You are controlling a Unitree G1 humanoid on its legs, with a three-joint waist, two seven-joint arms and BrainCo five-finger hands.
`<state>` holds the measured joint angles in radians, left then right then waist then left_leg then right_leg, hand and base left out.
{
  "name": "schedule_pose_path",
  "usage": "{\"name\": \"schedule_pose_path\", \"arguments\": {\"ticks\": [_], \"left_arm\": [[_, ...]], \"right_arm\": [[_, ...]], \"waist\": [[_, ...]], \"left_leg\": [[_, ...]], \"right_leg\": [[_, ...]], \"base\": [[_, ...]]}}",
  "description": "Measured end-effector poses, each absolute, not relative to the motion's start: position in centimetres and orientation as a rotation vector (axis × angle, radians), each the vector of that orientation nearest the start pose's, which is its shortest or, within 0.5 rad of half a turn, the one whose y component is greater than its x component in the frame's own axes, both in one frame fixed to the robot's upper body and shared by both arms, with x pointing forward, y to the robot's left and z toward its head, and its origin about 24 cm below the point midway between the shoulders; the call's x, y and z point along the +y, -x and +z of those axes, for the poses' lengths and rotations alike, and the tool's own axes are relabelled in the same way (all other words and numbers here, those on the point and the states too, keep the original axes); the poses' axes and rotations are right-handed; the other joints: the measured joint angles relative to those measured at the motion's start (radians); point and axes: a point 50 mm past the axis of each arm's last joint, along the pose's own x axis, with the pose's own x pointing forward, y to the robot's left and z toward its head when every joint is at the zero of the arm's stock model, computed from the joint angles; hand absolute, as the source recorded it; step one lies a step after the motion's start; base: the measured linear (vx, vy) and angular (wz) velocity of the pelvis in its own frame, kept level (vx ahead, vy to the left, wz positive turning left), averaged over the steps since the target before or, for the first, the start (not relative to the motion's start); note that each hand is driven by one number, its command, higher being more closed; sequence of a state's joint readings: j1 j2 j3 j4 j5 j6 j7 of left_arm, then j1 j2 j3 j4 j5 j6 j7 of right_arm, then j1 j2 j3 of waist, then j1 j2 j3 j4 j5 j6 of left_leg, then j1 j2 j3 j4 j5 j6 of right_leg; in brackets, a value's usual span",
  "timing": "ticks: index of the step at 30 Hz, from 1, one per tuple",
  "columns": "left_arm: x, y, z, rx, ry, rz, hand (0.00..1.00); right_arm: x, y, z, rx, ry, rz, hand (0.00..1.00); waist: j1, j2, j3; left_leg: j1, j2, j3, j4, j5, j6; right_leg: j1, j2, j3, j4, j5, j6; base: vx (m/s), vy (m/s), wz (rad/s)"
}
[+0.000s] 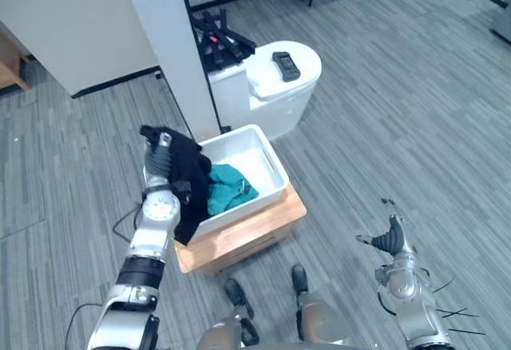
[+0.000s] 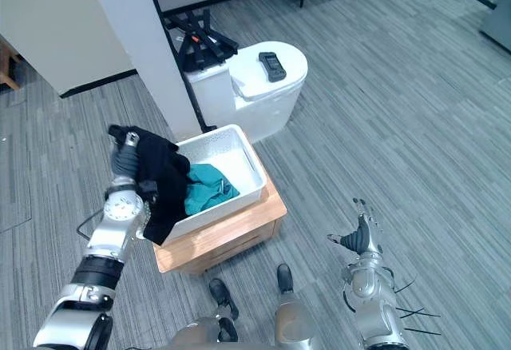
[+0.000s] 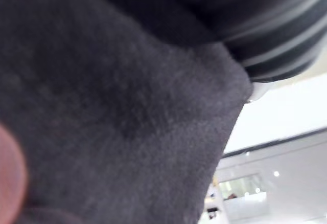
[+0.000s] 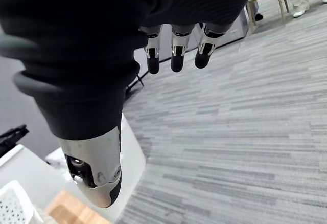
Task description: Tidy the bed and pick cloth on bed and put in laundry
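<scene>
Black cloth (image 1: 192, 178) held over laundry basket (image 1: 273, 157), ready to drop.
Fingers of left hand (image 1: 162, 158) seem clenched on it; right hand (image 1: 391, 240) idles, fingers released.

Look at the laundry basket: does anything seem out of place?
The black cloth hangs over the left rim of the white basket, draped around the left hand and partly outside; the teal cloth lies inside.

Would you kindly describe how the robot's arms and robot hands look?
The left arm and right arm are silver-grey, in rounded segments with dark bands at the joints. The left robot hand has a dark ribbed cover above a round silver wrist. The right robot hand has the same cover, silver fingers with dark tips, and a silver, dark-tipped thumb.
</scene>
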<state>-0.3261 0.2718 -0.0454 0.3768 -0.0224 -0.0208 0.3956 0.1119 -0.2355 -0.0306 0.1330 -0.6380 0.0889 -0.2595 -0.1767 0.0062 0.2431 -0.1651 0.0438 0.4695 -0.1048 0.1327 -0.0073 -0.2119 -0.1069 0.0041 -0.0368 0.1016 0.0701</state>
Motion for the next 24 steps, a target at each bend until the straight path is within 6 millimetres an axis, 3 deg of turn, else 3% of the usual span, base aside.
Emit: {"name": "schedule_pose_path", "arguments": {"ticks": [3,9,15,24], "left_arm": [[19.2,-31.1,3.8,0.059,-0.329,0.285,0.00],[19.3,-30.6,1.0,0.205,-0.403,0.287,0.00],[21.6,-30.3,1.5,0.205,-0.387,0.434,0.00],[25.2,-28.2,3.2,0.114,-0.306,0.623,0.00]], "right_arm": [[-22.5,-22.6,0.4,0.201,0.892,-0.267,0.00],[-21.3,-22.9,-0.2,0.211,0.863,-0.238,0.00],[-21.4,-21.9,-1.3,0.257,0.829,-0.253,0.00],[-23.1,-17.8,-4.7,0.461,0.807,-0.264,0.00]], "waist": [[0.001,0.003,0.033],[0.002,0.007,0.056],[0.005,0.007,0.056],[0.025,0.008,0.048]], "left_leg": [[-0.026,-0.003,0.002,0.000,0.001,-0.001],[-0.039,-0.008,0.004,0.000,0.001,-0.001],[-0.023,-0.011,0.000,0.000,0.001,-0.001],[0.079,-0.010,-0.056,0.000,-0.012,0.017]], "right_leg": [[-0.029,-0.001,0.009,0.000,0.000,0.000],[-0.045,-0.002,0.024,-0.001,0.003,-0.005],[-0.024,-0.004,0.023,-0.001,0.006,-0.009],[0.105,-0.005,-0.045,0.000,0.002,-0.004]], "base": [[-0.01,0.000,-0.10],[0.01,0.005,-0.03],[0.05,0.018,0.06],[0.08,-0.003,0.17]]}}
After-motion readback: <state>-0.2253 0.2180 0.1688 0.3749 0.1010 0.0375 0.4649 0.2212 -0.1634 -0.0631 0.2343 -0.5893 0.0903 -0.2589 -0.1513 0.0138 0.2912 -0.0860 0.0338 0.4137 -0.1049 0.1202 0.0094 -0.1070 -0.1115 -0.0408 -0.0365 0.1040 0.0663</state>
